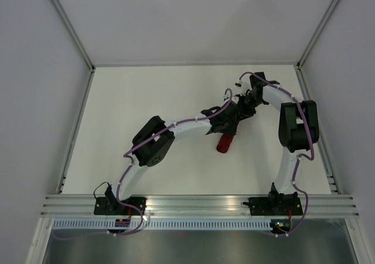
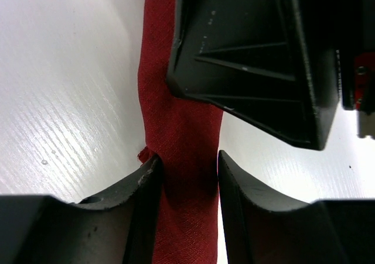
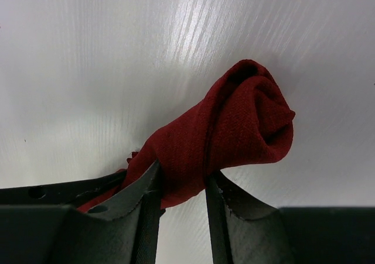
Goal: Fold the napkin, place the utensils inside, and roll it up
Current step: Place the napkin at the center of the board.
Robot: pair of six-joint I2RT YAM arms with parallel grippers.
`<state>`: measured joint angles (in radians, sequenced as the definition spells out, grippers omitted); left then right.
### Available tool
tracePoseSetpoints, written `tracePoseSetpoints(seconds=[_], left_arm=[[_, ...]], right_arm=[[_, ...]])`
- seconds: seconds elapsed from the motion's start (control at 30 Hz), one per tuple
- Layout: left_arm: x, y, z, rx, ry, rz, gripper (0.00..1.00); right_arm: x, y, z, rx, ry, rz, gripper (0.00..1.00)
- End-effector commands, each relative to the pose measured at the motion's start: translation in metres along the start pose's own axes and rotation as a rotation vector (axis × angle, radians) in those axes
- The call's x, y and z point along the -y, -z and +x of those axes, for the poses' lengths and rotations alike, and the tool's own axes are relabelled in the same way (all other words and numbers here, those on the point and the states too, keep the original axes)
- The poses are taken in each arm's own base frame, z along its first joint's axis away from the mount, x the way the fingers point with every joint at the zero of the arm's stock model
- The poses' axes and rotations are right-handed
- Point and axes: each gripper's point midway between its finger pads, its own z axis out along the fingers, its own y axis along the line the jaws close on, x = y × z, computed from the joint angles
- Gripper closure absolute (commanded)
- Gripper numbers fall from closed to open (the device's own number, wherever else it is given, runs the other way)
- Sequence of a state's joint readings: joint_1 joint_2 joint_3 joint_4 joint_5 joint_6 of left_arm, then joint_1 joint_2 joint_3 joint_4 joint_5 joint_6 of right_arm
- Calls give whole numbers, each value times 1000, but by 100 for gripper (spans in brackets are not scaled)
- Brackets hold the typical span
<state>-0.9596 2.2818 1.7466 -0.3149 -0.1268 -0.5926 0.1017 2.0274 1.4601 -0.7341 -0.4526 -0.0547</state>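
Red cloth: you can see the napkin (image 1: pixel 225 143) rolled into a narrow dark red tube. It lies on the white tabletop (image 1: pixel 146 100), right of centre, and its near end pokes out from under the two arms.
Left end effector: in the overhead view the left end effector (image 1: pixel 225 128) sits on top of the roll. In your left wrist view (image 2: pixel 187 170) its two fingers press against opposite sides of the napkin (image 2: pixel 181 129), so it is clamped on the cloth.
Right end effector: the right end effector (image 1: pixel 239 113) comes in from the far right, just beside the left one. Your right wrist view (image 3: pixel 181 185) shows its fingers pinched together on the napkin (image 3: pixel 234 123), with the cloth bunched between them.
Roll end: past the right fingers, one end of the roll bulges out in loose, layered folds above the tabletop (image 3: pixel 117 53).
Spacing: from the left wrist you can see the black body of the right end effector (image 2: pixel 252 71) over the roll just ahead of the left fingers. You cannot tell whether the two touch.
Surface: the pale, finely ribbed tabletop (image 2: pixel 70 100) shows on both sides of the roll.
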Motion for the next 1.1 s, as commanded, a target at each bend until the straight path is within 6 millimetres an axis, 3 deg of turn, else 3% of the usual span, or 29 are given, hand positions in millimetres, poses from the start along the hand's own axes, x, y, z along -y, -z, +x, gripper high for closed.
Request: tracePoseSetpoints(seconds=[0.0,0.5,1.07], left_arm=[[-26,-16,80,-232,2,-73,52],[-10,13,44,-121,-40,0,37],[-3,54,-1,40,-47,23,36]], right_arm=[[2,8,-12,33,6,76,64],[12,2,-31,55,50,158,65],[14,-7,-54,80,88,183,65]])
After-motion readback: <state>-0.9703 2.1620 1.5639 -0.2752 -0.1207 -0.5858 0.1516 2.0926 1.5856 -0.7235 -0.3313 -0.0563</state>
